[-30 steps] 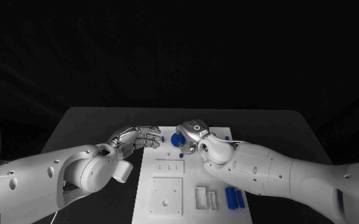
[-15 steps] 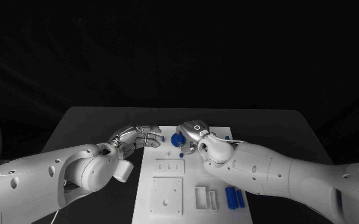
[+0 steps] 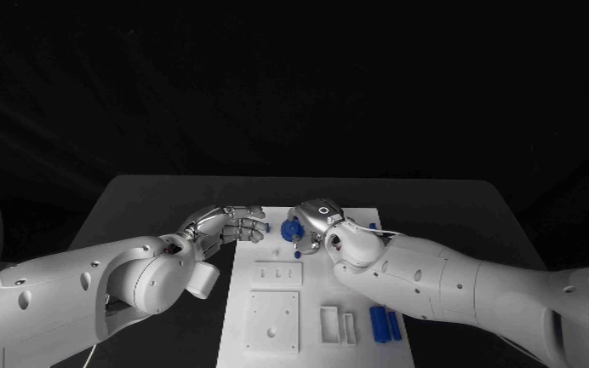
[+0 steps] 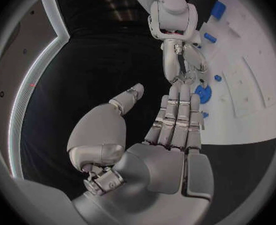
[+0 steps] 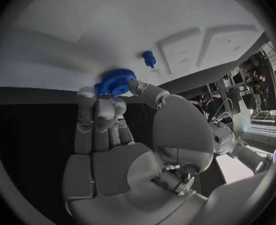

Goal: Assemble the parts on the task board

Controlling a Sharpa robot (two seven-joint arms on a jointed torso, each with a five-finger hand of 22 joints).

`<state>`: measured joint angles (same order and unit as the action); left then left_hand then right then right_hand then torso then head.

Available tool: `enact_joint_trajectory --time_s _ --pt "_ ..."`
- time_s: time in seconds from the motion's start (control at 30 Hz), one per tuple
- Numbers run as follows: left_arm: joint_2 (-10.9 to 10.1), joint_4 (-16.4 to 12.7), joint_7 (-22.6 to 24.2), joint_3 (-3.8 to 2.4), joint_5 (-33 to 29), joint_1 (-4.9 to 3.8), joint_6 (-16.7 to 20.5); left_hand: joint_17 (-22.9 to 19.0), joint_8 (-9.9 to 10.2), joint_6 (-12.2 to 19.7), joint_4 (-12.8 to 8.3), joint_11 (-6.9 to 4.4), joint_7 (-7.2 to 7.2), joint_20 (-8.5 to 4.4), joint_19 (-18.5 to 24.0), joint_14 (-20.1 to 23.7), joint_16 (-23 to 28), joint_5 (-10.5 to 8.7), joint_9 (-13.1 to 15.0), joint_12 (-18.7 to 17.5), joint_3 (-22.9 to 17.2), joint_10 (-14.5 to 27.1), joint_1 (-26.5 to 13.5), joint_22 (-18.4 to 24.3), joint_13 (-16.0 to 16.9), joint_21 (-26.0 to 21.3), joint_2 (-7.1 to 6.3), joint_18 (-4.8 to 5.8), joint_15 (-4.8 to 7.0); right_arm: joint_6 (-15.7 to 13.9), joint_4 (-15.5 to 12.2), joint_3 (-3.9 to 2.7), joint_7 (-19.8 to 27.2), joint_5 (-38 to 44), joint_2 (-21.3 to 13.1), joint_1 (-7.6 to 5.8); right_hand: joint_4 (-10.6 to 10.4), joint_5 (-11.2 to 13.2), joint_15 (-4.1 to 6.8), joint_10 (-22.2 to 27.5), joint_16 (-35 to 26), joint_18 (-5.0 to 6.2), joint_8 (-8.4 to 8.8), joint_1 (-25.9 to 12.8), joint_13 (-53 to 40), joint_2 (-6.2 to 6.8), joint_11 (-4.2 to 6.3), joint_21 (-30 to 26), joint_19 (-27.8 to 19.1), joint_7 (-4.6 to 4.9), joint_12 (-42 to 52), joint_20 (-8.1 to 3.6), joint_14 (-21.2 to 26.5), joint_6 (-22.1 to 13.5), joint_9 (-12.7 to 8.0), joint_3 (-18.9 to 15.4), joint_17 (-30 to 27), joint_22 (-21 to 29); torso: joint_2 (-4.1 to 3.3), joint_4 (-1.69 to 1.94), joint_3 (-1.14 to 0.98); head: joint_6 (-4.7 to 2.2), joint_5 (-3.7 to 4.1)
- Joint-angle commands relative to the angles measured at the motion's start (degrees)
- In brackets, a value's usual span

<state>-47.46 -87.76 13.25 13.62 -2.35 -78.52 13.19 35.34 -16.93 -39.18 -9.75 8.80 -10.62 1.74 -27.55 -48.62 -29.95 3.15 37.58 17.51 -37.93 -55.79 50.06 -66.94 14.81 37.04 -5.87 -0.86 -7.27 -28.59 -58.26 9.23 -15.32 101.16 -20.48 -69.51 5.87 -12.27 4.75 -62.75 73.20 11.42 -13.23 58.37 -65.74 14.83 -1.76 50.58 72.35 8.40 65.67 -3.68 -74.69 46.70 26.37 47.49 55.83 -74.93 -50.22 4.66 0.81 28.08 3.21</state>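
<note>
The white task board [image 3: 277, 321] lies in the middle of the table. At its far end my right hand [image 3: 319, 221] pinches a blue gear [image 3: 291, 230] between thumb and fingers, right at the board's surface; the right wrist view shows the gear [image 5: 115, 82] at the fingertips [image 5: 87, 92]. My left hand [image 3: 231, 226] hovers just left of the gear, fingers stretched toward it, thumb apart, holding nothing. From the left wrist I see the gear [image 4: 203, 93] just beyond my left fingertips [image 4: 178, 92]. A small blue peg [image 3: 297, 255] stands on the board near the gear.
Two long blue pieces [image 3: 384, 325] lie at the board's near right corner, beside white slotted blocks [image 3: 331, 325]. More small blue pegs [image 4: 210, 36] stand further along the board. Dark grey table [image 3: 147, 202] surrounds the board on both sides.
My left hand's fingertips have not moved. The right hand and the gear have stayed put.
</note>
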Motion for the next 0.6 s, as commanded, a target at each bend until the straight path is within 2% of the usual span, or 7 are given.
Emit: enact_joint_trajectory --time_s 0.03,0.2,0.3,0.33,0.43,0.6 --pt "0.14 -0.05 0.33 -0.04 -0.32 -0.03 -0.89 -0.06 0.35 -0.54 0.17 -0.16 -1.43 -0.17 -0.23 -0.26 -0.17 0.09 0.05 0.28 -0.02 0.28 -0.12 0.06 0.08 0.04 0.24 0.72 -0.02 2.38 -0.10 0.06 2.03 -3.88 -0.07 0.10 -0.17 -0.62 -0.24 0.08 -0.12 3.58 0.00 -0.59 0.08 -1.21 -0.07 0.06 -0.03 -0.02 0.26 -0.14 0.11 -0.16 0.03 -0.62 0.18 -0.84 -0.02 0.01 -0.02 -0.07 0.01" --pt "0.13 0.01 0.23 -0.04 -0.32 -0.03 -0.81 -0.06 0.36 -0.54 0.22 -0.16 -1.44 -0.18 -0.22 -0.25 -0.17 0.10 0.05 0.28 -0.01 0.29 -0.17 0.07 0.08 0.03 0.29 0.72 -0.02 4.84 0.13 0.06 2.35 -5.32 -0.13 0.09 -0.95 -3.34 -0.25 0.22 0.04 3.58 0.57 -3.04 0.16 -2.71 -0.06 0.10 -0.03 -0.05 0.43 -0.03 0.12 -1.51 -0.26 -1.16 0.51 -0.90 0.01 -0.02 -0.02 -0.22 -0.01" --pt "0.12 0.01 0.22 -0.04 -0.32 -0.03 -0.82 -0.08 0.41 -0.53 0.47 -0.16 -1.44 -0.19 -0.22 -0.24 -0.16 0.14 0.05 0.28 -0.02 0.31 -0.36 0.10 0.08 0.01 0.66 0.72 -0.01 5.02 0.34 0.05 2.39 -6.03 -0.24 0.09 -1.39 -4.07 -0.02 0.17 0.29 3.58 0.89 -4.71 0.12 -4.25 0.19 0.22 0.00 -0.31 0.68 -0.10 0.12 -2.38 -0.42 -0.85 0.84 -1.00 0.02 -0.01 -0.02 -0.26 0.01" --pt "0.12 0.01 0.22 -0.04 -0.32 -0.03 -0.83 -0.08 0.41 -0.53 0.48 -0.16 -1.44 -0.19 -0.22 -0.24 -0.17 0.14 0.06 0.28 -0.02 0.31 -0.36 0.10 0.08 0.01 0.70 0.71 -0.01 5.02 0.42 0.05 2.40 -6.31 -0.37 0.09 -1.19 -4.22 0.01 0.23 0.43 3.58 0.93 -5.81 0.10 -5.19 0.19 0.36 -0.03 -0.30 0.84 -0.24 0.18 -2.74 -0.45 -0.41 1.09 -1.09 0.02 -0.01 -0.02 -0.26 0.01" --pt "0.01 0.00 0.12 -0.03 -0.32 -0.03 -0.76 -0.09 0.42 -0.53 0.46 -0.16 -1.43 -0.20 -0.21 -0.23 -0.16 0.15 0.06 0.27 -0.04 0.32 -0.33 0.10 0.08 0.00 0.76 0.71 -0.01 4.85 0.36 0.04 2.42 -6.91 -0.79 0.08 -1.03 -4.24 -0.02 0.25 0.49 3.58 0.90 -6.53 0.11 -5.60 0.17 0.43 -0.05 -0.28 0.94 -0.31 0.22 -2.87 -0.46 0.12 1.24 -1.10 0.00 -0.03 -0.04 -0.40 0.02" --pt "-0.11 0.02 0.14 -0.03 -0.32 -0.03 -0.69 -0.09 0.44 -0.52 0.36 -0.17 -1.42 -0.22 -0.18 -0.22 -0.16 0.16 0.06 0.28 -0.08 0.33 -0.22 0.11 0.08 -0.01 0.81 0.69 0.00 4.27 0.11 0.03 2.54 -7.53 -1.60 0.07 -0.08 -6.20 -0.11 0.27 0.58 3.58 0.53 -8.19 0.15 -5.96 0.07 0.71 0.05 -0.18 1.18 -0.44 0.23 -2.75 -0.34 0.92 1.57 -1.12 0.00 -0.08 -0.01 -0.45 0.02"
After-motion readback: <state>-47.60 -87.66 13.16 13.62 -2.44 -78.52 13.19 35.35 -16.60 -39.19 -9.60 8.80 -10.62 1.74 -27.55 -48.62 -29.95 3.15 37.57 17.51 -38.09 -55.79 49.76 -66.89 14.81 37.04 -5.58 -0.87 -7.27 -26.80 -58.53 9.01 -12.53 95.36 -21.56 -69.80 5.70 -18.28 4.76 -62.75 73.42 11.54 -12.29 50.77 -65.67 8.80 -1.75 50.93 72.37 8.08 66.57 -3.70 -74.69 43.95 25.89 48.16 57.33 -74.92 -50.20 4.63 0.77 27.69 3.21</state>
